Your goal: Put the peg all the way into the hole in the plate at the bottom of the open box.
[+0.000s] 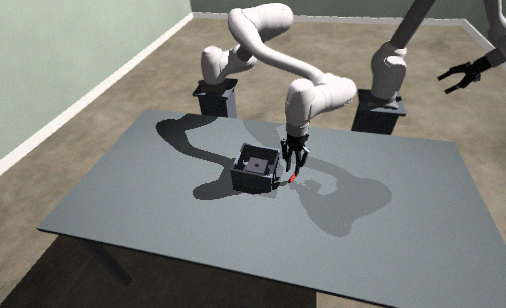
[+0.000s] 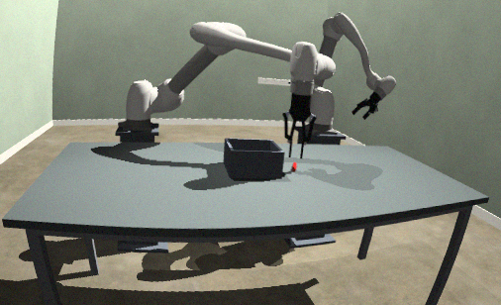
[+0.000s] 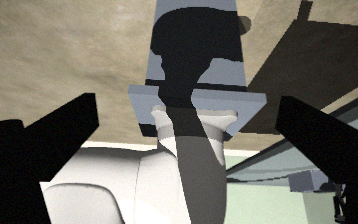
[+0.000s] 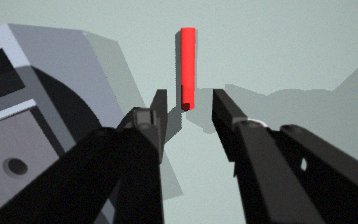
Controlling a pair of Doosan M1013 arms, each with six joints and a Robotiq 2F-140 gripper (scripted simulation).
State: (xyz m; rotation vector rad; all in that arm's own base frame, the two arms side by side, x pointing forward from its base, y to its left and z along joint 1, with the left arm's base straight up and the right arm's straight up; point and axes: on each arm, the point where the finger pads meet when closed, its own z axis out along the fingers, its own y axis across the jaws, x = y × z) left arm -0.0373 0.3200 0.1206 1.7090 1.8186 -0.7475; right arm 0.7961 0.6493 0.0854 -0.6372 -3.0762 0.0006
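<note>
Pointing down over the table point(image 1: 180, 220) point(image 2: 129, 208) point(image 4: 280, 30), the right gripper point(image 1: 292, 171) point(image 2: 296, 156) point(image 4: 189, 104) is partly open, its fingers apart with nothing gripped between them. The red peg point(image 1: 293, 177) point(image 2: 294, 167) point(image 4: 188, 65) lies on the table near those fingertips, just outside the open box point(image 1: 252, 181) point(image 2: 254, 165) point(image 3: 302, 181) point(image 4: 55, 45). In the right wrist view it runs lengthwise up the picture, its near end by the gap between the fingers and its far end beyond the tips. The box stands upright beside it, open side up. Inside, at the bottom, the plate point(image 1: 263, 162) point(image 4: 30, 135) shows its round hole point(image 1: 256, 165) point(image 4: 17, 166), and the peg is not in it. In the exterior view the near wall of the box hides both plate and hole. The left gripper point(image 1: 442, 85) point(image 2: 359, 115) point(image 3: 188, 111) hangs off past the table, well apart from the box and peg, its fingers spread wide and holding nothing. Its wrist view takes in a pedestal point(image 3: 255, 100) and part of a white arm. Shadows of the arms fall across the table on both sides of the box.
</note>
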